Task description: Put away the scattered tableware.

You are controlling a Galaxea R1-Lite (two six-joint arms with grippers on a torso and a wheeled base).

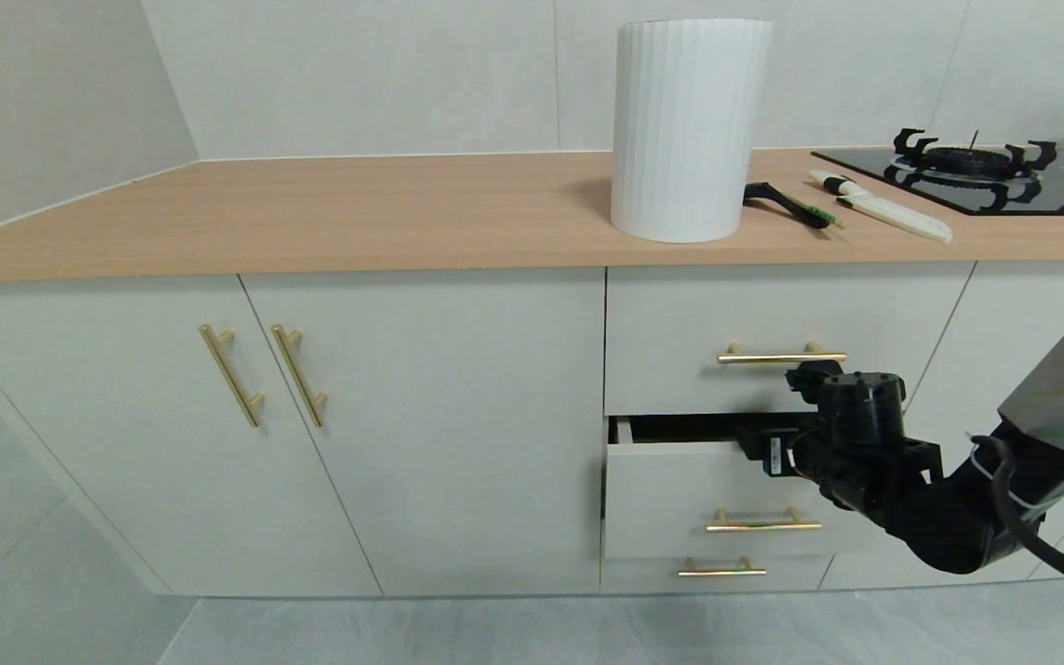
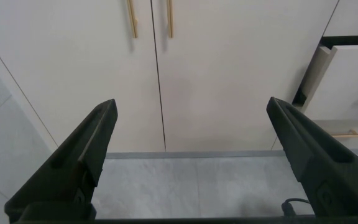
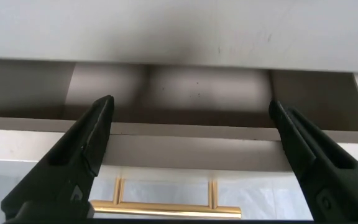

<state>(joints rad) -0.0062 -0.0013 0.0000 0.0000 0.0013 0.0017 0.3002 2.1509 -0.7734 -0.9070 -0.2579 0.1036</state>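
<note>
On the wooden countertop [image 1: 356, 208] lie a white knife [image 1: 883, 211] and a black-handled utensil [image 1: 779, 199], just right of a tall white ribbed container [image 1: 684, 129]. Below them, the middle drawer [image 1: 671, 489] stands pulled out a little, a dark gap above its front. My right gripper [image 1: 763, 448] is at the top edge of that drawer front; in the right wrist view it [image 3: 191, 106] is open, facing the gap over the drawer front [image 3: 191, 152], with nothing between its fingers. My left gripper [image 2: 191, 106] is open and empty, low before the cabinet doors [image 2: 160, 68].
A black gas hob [image 1: 975, 175] occupies the counter's right end. Brass handles mark the top drawer [image 1: 781, 356], the middle drawer [image 1: 763, 525] and the bottom drawer [image 1: 721, 570]. Two cabinet doors with slanted brass handles [image 1: 259, 374] are on the left. Grey tiled floor [image 1: 495, 633] lies below.
</note>
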